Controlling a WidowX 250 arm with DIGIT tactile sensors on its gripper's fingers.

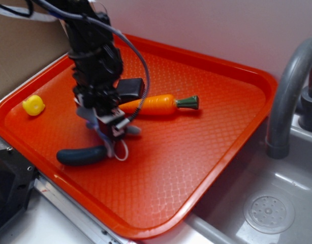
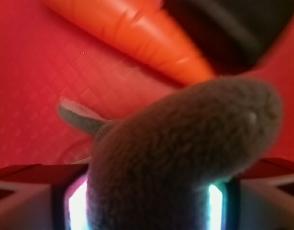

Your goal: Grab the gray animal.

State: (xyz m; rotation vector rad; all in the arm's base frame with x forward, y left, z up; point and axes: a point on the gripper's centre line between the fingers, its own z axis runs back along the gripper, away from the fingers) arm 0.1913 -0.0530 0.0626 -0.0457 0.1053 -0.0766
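The gray animal [image 2: 185,153] is a fuzzy gray plush that fills the wrist view, one ear [image 2: 80,117] sticking out to the left. It sits between the two glowing pads [image 2: 76,206] of my gripper [image 2: 144,203], which is shut on it. In the exterior view the gripper [image 1: 113,133] points down over the left middle of the orange tray [image 1: 196,168]. Bits of the gray animal [image 1: 134,130] show at its sides and a thin white loop [image 1: 121,151] hangs below. Whether the toy still touches the tray I cannot tell.
A carrot [image 1: 151,104] lies just behind the gripper, and a dark sausage-shaped piece [image 1: 82,155] just in front to the left. A small yellow duck [image 1: 33,105] sits at the tray's far left. A gray faucet [image 1: 288,91] and sink [image 1: 278,203] are on the right.
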